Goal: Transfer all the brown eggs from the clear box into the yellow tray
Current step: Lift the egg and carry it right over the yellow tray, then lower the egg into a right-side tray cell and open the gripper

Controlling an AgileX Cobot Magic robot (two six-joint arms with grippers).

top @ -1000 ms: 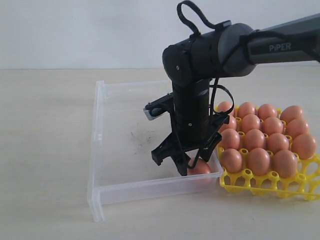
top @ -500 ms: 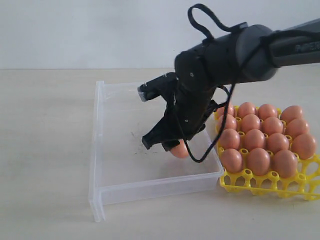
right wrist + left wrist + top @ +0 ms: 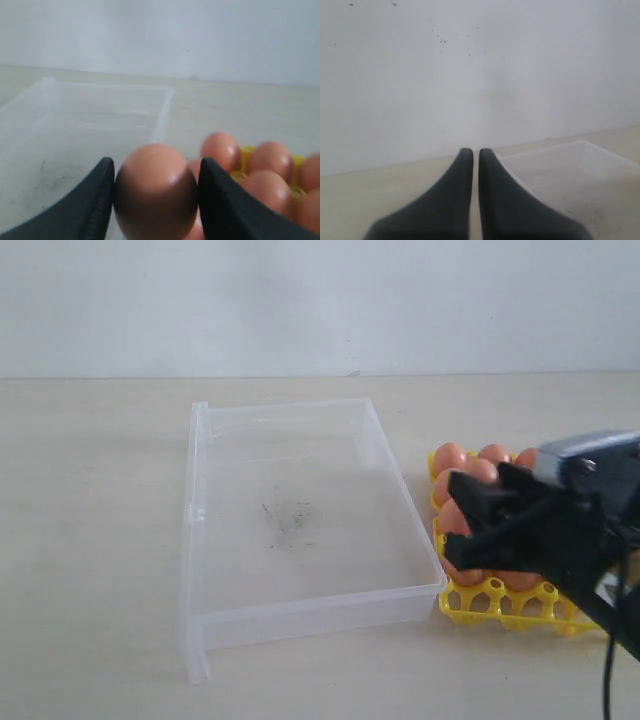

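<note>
One held egg (image 3: 156, 192), smooth, matt-glossy and orange-brown with a small highlight on its shoulder, is clamped between the two black fingers (image 3: 95, 200) of the right gripper (image 3: 156, 165), which press on its opposite sides; its long axis crosses the line joining the fingers, and which end is the blunter cannot be told. In the exterior view this gripper hangs over the left edge of the yellow tray (image 3: 495, 602), hiding most of it. Other brown eggs (image 3: 450, 456), alike in colour, stand on end in the cups along the tray's far edge. The tray, an open lattice of round cups, lies just beside the near right corner of the clear box (image 3: 310, 615), toward the right side of the bench (image 3: 90, 540). The box is a shallow transparent rectangle whose long sides run from the bench's near edge toward its far edge, its floor carrying a scatter of dark specks (image 3: 290, 520). The left gripper (image 3: 471, 152) has its jaws drawn together to a thin slit with nothing between them, the box lying beyond it. The bench is pale beige and matt; a plain whitish wall (image 3: 300, 300) rises behind its far edge.
</note>
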